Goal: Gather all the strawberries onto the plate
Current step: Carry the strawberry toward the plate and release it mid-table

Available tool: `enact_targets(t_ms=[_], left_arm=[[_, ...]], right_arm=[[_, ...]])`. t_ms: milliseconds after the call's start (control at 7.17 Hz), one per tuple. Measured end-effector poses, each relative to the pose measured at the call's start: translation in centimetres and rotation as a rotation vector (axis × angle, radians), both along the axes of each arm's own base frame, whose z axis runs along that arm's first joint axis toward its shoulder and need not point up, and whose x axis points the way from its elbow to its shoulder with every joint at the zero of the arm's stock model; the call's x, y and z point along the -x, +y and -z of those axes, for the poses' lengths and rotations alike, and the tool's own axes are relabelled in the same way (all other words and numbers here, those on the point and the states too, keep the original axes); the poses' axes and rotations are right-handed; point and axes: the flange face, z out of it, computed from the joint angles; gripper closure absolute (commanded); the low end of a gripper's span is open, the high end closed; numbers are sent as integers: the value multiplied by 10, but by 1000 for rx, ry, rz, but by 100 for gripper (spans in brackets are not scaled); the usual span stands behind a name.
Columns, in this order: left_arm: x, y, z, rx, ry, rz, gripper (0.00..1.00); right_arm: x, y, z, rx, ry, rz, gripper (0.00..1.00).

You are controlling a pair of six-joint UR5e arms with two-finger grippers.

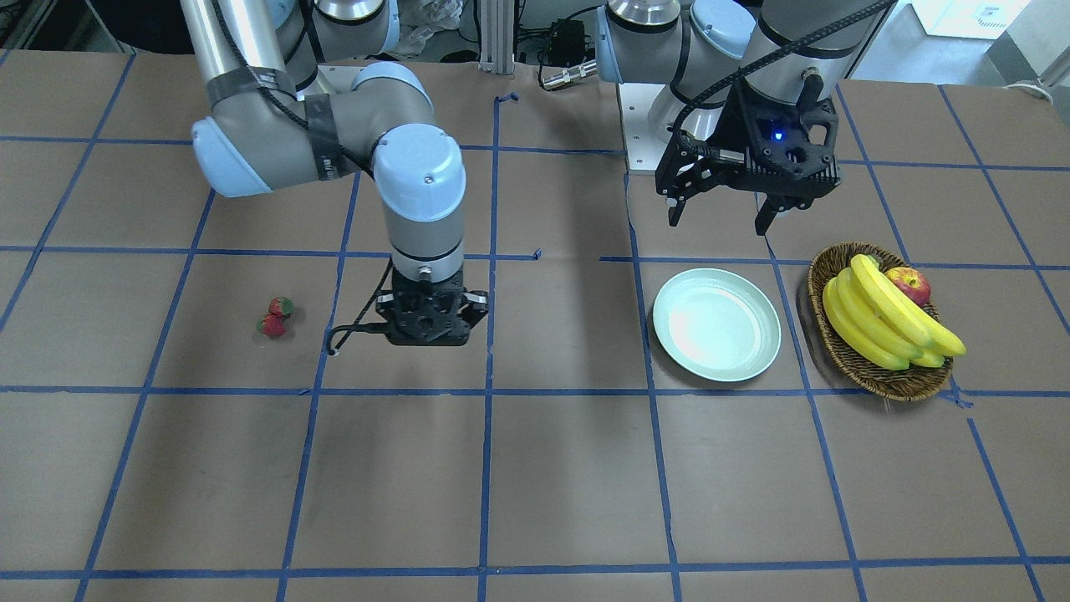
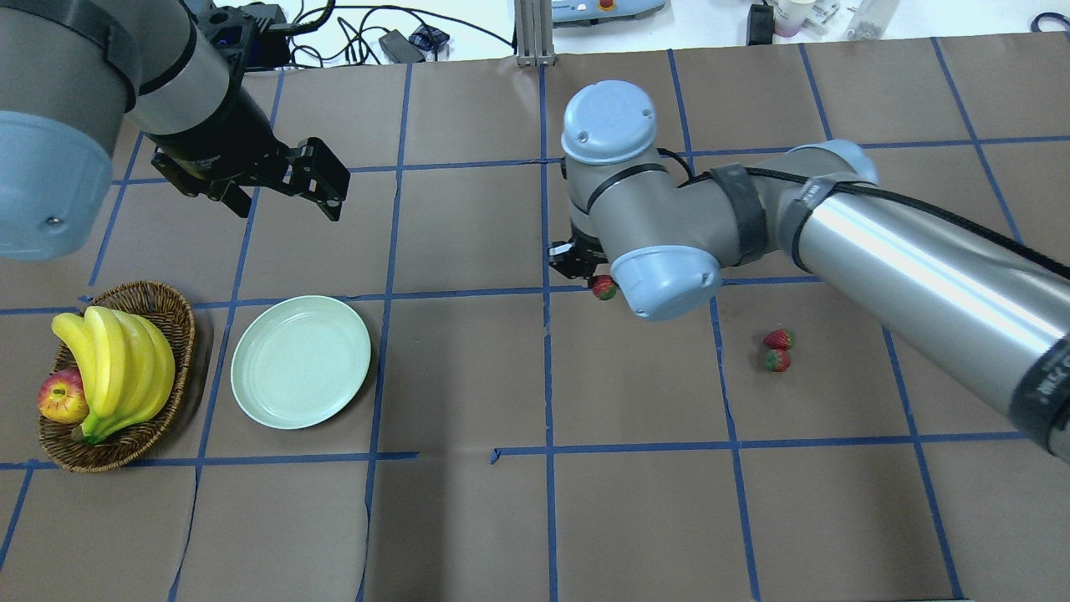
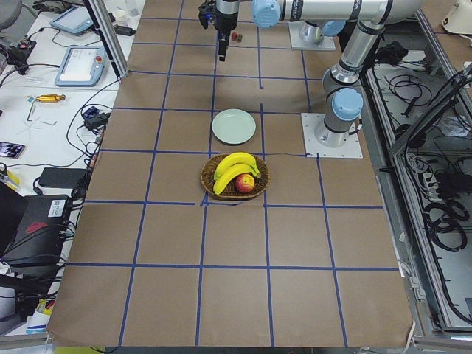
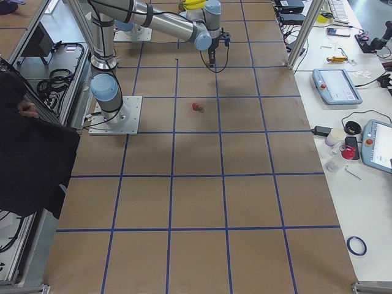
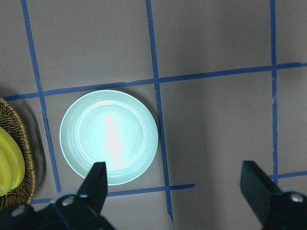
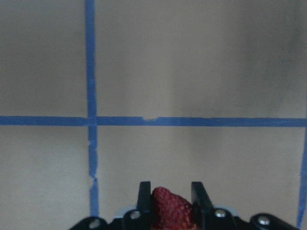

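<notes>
Over the brown paper desk [image 2: 468, 518], my right pincer [image 6: 170, 186] is clamping a small red strawberry [image 2: 603, 289]; two more strawberries [image 2: 778, 339] are lying nearby; my left pincer [image 1: 719, 224] is hovering open by the round mint-green plate [image 2: 301, 361].

Left claw [image 5: 175, 184] agape, right claw [image 6: 170, 190] pinched.

This is a robotics lab: a large table [image 3: 236, 295] papered in brown and marked with a blue tape grid [image 1: 485, 468], what look like teach pendants [image 4: 334, 86] on white side benches [image 4: 367, 202], loose cables [image 3: 442, 214] and aluminium frame posts [image 3: 108, 37] alongside.
</notes>
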Motion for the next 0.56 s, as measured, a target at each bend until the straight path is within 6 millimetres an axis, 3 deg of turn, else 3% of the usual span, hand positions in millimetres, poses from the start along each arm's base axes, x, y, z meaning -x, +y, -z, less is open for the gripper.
enact_targets(t_ms=[139,279,418,558], left_arm=[[0,0,0,-1,0,0,0],[0,0,1,-1,0,0,0],[0,0,1,-2,0,0,0],[0,0,1,-1,0,0,0]], right_arm=[[-43,7,13,15,-59,-17,97],[-72,15,34,5,-90,-23,95],[-88,21,52,-19,-112,-27,87],[-94,25,62,-43,-132,-29,46]])
